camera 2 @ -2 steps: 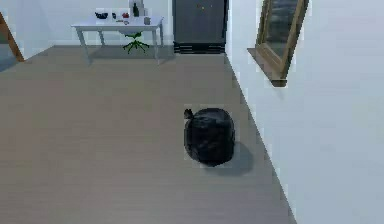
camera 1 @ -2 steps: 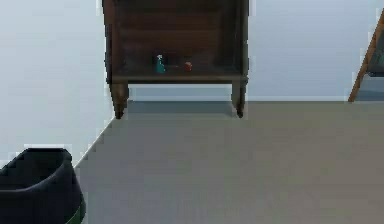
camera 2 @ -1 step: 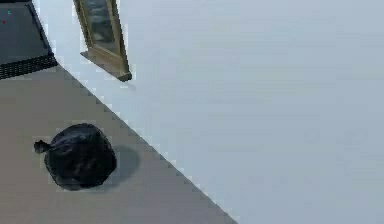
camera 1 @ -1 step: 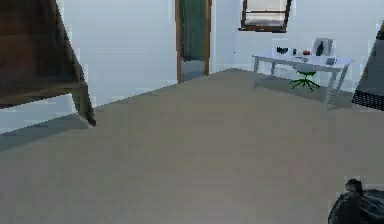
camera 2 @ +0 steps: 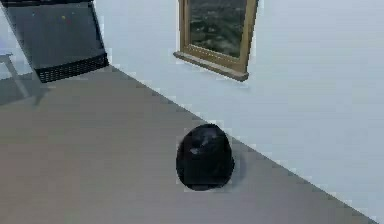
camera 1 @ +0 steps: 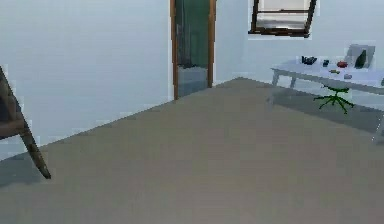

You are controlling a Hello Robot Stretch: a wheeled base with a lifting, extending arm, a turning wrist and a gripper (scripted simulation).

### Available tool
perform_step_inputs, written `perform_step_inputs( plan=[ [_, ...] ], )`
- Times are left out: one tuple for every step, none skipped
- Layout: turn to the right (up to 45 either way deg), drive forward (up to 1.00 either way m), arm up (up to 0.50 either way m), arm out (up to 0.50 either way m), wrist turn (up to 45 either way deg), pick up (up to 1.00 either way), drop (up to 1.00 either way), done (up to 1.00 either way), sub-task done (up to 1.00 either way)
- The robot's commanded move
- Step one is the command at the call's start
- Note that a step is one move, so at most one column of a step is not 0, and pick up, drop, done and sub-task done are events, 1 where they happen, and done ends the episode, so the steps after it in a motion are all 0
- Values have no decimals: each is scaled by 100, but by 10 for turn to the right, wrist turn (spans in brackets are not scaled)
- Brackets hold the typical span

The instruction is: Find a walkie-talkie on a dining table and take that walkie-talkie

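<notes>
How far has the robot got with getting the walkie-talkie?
Done: a table with small things on it is in sight at the forward view's right. Under way: the search, since those things are too small to name. Left: cross the floor, pick out the walkie-talkie, and take it.

I can read no word, number, label or sign in either of my views. The small things (camera 1: 326, 65) on the white table (camera 1: 292, 71) at the forward view's right are too small for me to tell any print on them.
</notes>
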Motion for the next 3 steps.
perform_step_inputs(
  plan=[
    [0, 100, 0, 0, 0, 0, 0, 0, 0],
    [0, 100, 0, 0, 0, 0, 0, 0, 0],
    [0, 100, 0, 0, 0, 0, 0, 0, 0]
  ],
)
